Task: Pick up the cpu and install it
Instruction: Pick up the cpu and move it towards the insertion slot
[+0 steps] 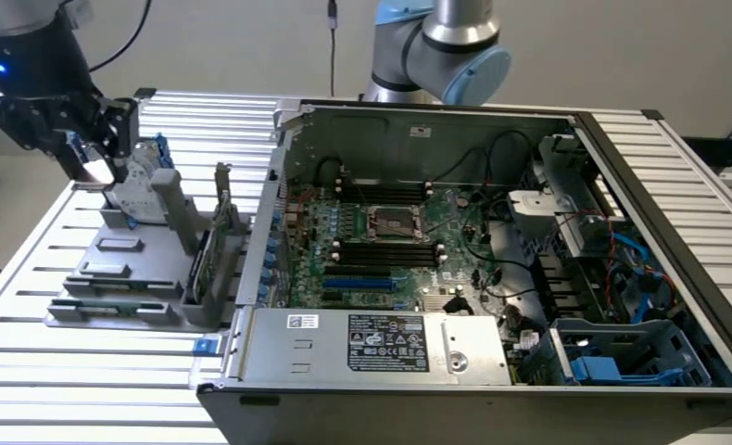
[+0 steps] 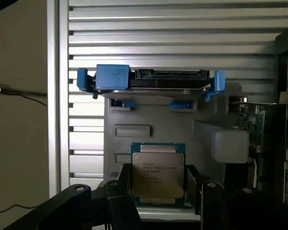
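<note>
Cpu [image 2: 157, 175] held by its edges in the gripper's [image 1: 94, 169] half-closed jaws, over the gray tray's [image 1: 144, 313] far corner at the exterior view's left. Could slip from so thin a hold and fall, or land crooked in the socket [image 1: 388, 222] and bend pins. Pointing straight down, wrist high, well apart from the computer case [image 1: 416, 130].

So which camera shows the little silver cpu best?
The wrist view. There the cpu faces the camera flat, with its silver top and printed lettering plain to see, held in the claw. The exterior view shows it as a small shiny patch in the claw, far off at that view's left.
</note>
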`<state>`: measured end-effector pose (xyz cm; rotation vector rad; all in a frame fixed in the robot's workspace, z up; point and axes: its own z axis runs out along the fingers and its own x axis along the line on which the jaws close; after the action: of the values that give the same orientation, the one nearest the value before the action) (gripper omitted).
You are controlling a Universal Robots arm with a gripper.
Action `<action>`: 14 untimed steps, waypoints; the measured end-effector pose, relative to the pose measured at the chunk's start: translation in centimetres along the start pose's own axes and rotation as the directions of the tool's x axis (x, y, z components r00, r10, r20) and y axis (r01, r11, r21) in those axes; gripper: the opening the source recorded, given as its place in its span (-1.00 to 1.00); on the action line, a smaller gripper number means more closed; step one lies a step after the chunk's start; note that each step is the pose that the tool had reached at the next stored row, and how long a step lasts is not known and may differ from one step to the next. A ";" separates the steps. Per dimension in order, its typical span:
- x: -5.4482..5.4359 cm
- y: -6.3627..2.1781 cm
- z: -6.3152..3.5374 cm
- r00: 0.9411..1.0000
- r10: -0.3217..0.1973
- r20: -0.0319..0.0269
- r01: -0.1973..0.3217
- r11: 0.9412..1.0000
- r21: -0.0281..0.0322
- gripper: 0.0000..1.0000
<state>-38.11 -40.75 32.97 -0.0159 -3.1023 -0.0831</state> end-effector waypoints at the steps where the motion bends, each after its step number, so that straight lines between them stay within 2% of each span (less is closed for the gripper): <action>1: -0.4 0.09 -0.37 1.000 0.000 0.000 0.000 1.000 0.000 0.09; 5: -2.0 0.38 -1.43 1.000 0.000 0.000 0.000 1.000 0.000 0.09; 14: -6.1 0.87 -2.41 1.000 0.000 0.000 0.000 1.000 0.000 0.09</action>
<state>-31.94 -40.07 35.19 -0.0159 -3.1024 -0.0831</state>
